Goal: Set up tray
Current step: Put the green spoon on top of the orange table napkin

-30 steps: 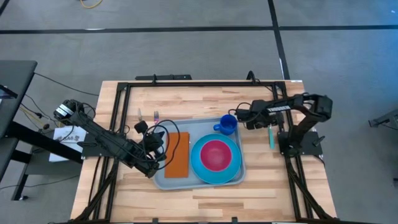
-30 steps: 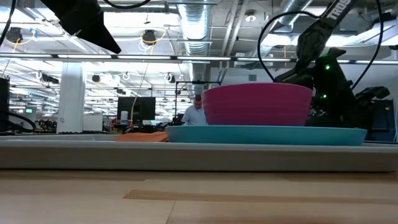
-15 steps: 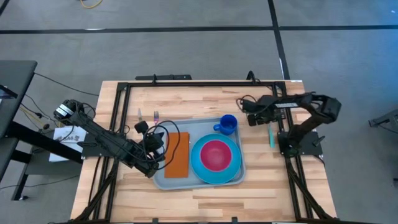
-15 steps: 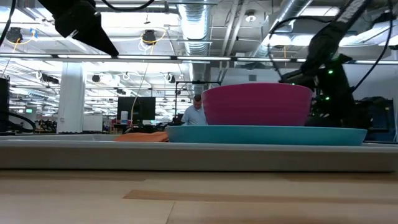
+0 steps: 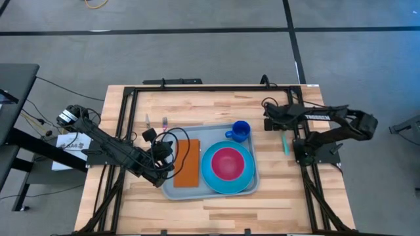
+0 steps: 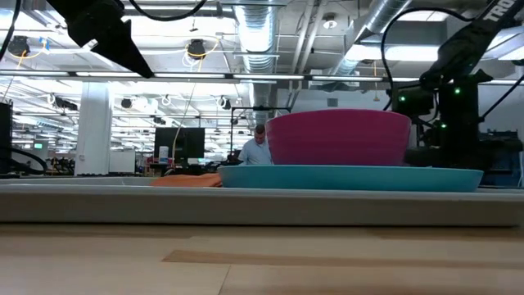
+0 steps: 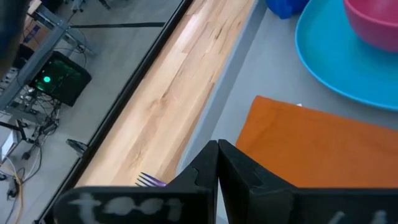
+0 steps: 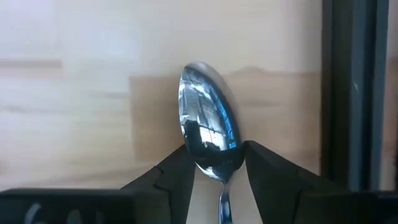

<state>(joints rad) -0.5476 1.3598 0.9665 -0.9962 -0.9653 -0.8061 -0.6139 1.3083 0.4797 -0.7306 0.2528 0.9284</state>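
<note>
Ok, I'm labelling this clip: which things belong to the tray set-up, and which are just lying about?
Job: tray, orange napkin, blue plate, pink bowl, blue cup, fork, knife, teal-handled spoon.
Lying about: paper sheet beside the table, yellow cable on the floor.
</note>
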